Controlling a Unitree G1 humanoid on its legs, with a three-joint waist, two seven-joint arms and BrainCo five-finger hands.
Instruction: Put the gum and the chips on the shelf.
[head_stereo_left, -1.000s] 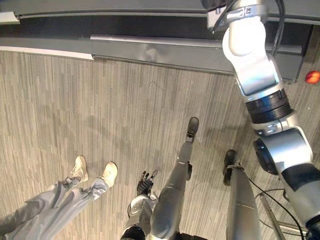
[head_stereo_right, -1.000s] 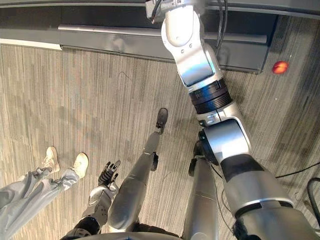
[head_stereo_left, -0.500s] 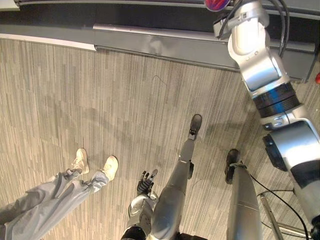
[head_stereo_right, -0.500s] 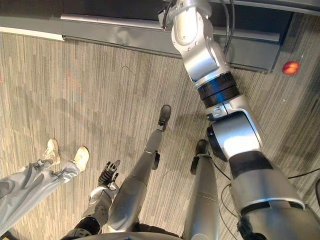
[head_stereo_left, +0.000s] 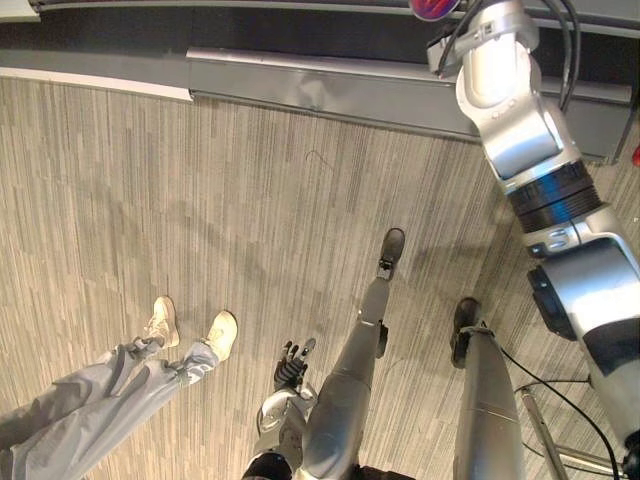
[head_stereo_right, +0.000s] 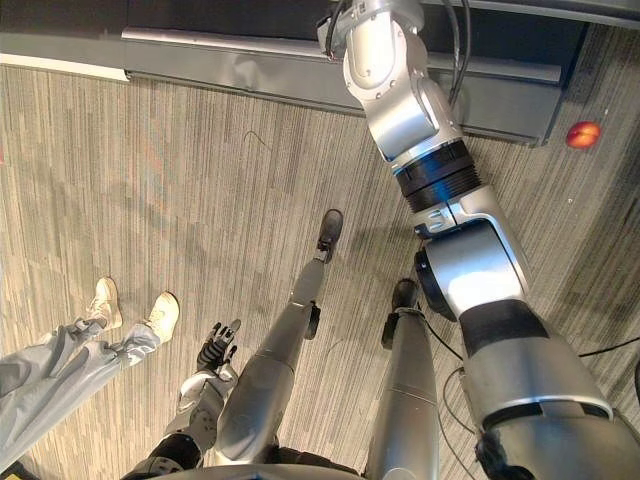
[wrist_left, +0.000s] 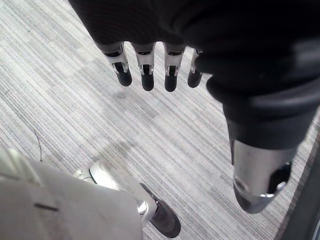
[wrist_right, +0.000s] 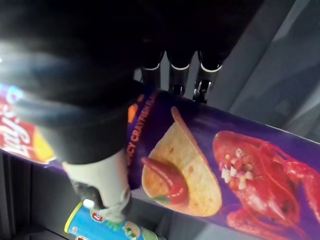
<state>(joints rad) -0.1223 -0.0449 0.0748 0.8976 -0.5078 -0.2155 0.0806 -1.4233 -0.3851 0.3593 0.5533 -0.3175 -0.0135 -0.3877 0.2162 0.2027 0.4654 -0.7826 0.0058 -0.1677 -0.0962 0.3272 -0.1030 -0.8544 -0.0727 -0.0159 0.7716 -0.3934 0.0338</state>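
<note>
In the left eye view a person's legs (head_stereo_left: 100, 390) in pale shoes stand on the carpet floor (head_stereo_left: 200, 200) near the low-hanging left hand (head_stereo_left: 290, 365). The right arm reaches up to the dark shelf (head_stereo_left: 330, 90). The right eye view adds a red ball (head_stereo_right: 582, 134) on the floor. The left wrist view shows the left hand's fingers (wrist_left: 145, 75) straight and empty. In the right wrist view the purple chips can (wrist_right: 225, 165) lies crosswise in the right hand (wrist_right: 97, 182), fingers and thumb clasped round it, a blue can (wrist_right: 110, 226) just past it.

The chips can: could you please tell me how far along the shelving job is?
Nothing looks placed yet. In hand: the right hand has its fingers and thumb curled round the purple chips can, up at the grey shelf. To do: releasing it there, then the gum; the left hand hangs open over the floor.
</note>
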